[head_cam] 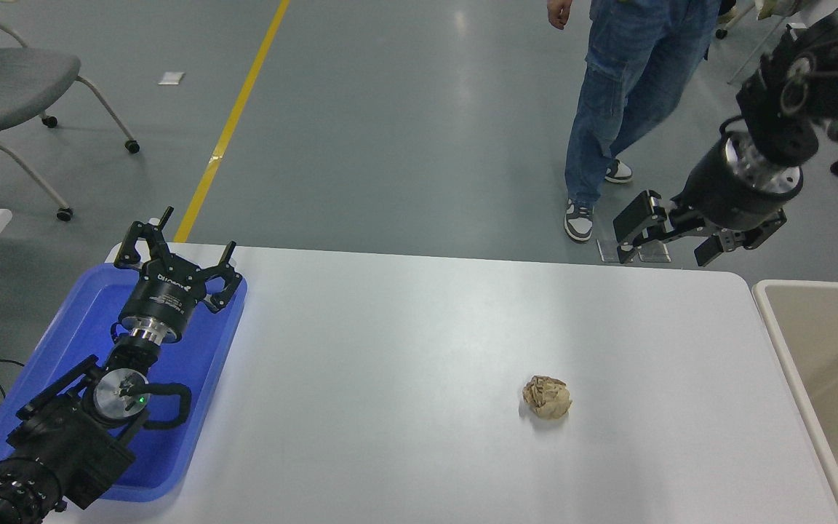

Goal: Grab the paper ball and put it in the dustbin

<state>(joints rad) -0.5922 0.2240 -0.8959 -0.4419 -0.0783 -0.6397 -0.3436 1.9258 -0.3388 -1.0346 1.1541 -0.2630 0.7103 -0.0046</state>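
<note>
Lying nearest, at the lower left, is the black left arm, cut off by the bottom corner of the picture; its black left gripper (pixel 175 251) is resting over the shallow blue plastic tray (pixel 62 342), fingers spread apart and holding nothing. Much of the tray is hidden under the arm.

Sitting on the white rectangular table (pixel 390 364), right of centre and toward the near side, is the small tan-brown crumpled paper ball (pixel 547 397), alone on the surface and touching nothing else.

Standing just beside the table's right edge is the large beige rectangular plastic dustbin (pixel 783 342) with a thick pale rim; only its left wall and part of its inside are showing, the rest being cut off by the right edge.

Hanging over the table's far right corner, well apart from the ball, is the black right gripper (pixel 670 244), its fingers parted and empty; its arm is running out of view at the upper right.

Standing beyond the table on the grey floor is a person in blue jeans (pixel 623 94), seen only from the waist down. A grey wheeled chair (pixel 4 80) is partly cut off at the upper left.
</note>
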